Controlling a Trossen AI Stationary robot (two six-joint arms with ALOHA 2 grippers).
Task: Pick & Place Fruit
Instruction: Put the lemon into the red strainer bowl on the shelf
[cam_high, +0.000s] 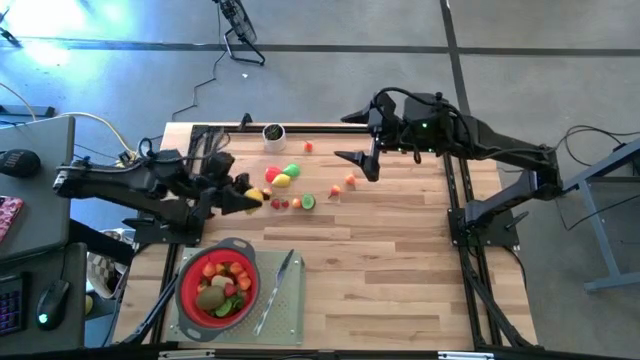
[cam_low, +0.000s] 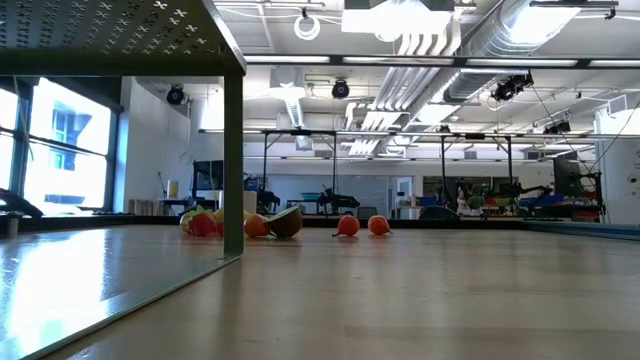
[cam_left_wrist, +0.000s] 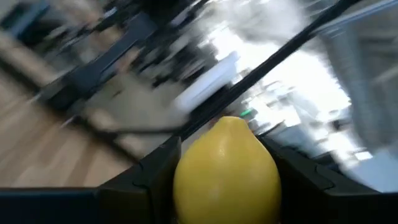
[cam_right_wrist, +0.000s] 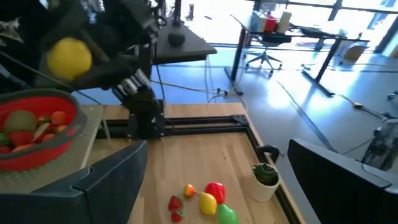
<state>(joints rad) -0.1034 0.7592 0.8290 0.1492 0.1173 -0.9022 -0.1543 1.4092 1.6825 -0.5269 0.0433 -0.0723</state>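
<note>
Wooden planks, pale and smooth, make up the bench (cam_high: 400, 260). Near its front left corner, on a grey mat (cam_high: 285, 310), sits a round red strainer (cam_high: 188, 292) holding several small toy fruits, with a slim grey knife (cam_high: 275, 290) beside it. More glossy toy fruit (cam_high: 285, 178) lies scattered mid-bench. The left hand (cam_left_wrist: 227, 180), raised above the bench's left side, grips a smooth yellow lemon (cam_left_wrist: 227, 171) between its dark fingers. The right hand (cam_high: 368, 166), tilted downward over the far side, is spread wide and holds nothing.
</note>
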